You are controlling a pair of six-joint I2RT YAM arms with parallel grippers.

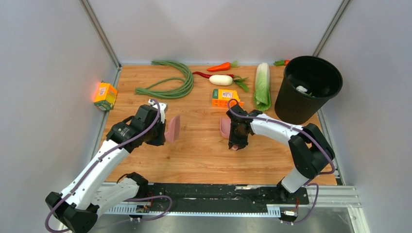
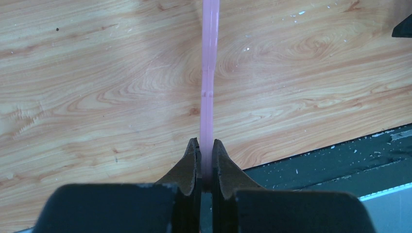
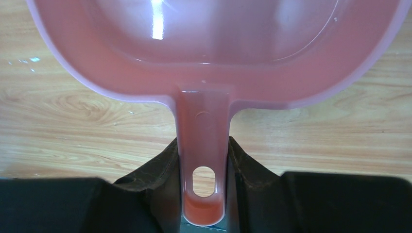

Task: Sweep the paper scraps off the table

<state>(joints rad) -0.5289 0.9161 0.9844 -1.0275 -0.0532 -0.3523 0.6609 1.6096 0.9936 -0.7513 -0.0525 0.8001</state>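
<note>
My left gripper (image 1: 164,131) is shut on a thin pink scraper (image 1: 173,128), held on edge above the table (image 1: 204,158). In the left wrist view the gripper (image 2: 205,143) pinches the scraper's handle. My right gripper (image 1: 236,136) is shut on the handle of the pink dustpan (image 1: 225,128). In the right wrist view the gripper (image 3: 204,145) holds the empty dustpan (image 3: 214,58). A white paper wad (image 1: 302,89) lies inside the black bin (image 1: 291,109). I see no paper scraps on the table, only tiny white specks (image 2: 301,12).
The black bin stands at the back right. At the back lie green beans (image 1: 170,85), a white radish (image 1: 221,80), a red chilli (image 1: 219,66), a cabbage (image 1: 263,86) and an orange box (image 1: 224,97). Another orange box (image 1: 105,95) sits off the left edge.
</note>
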